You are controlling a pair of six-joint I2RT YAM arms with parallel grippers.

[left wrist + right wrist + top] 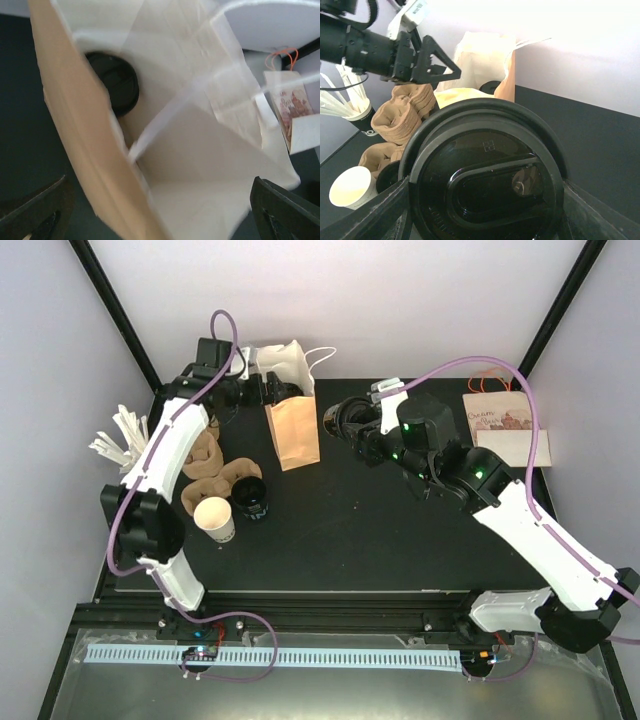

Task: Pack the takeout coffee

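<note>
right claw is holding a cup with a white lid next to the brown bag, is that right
Not quite: the lid is black, not white. The right wrist view shows the right claw holding a cup with a black lid next to the brown bag.

Black tabletop (340, 530). Paper bag (292, 432) upright near the far edge, left of centre. Printed bag (505, 428) flat at the far right corner. Left side: carrier stack (205, 475), open white cup (215, 518), dark lidded cup (250, 500) just beside it. Cup of straws (118, 440) at the left edge.
</note>
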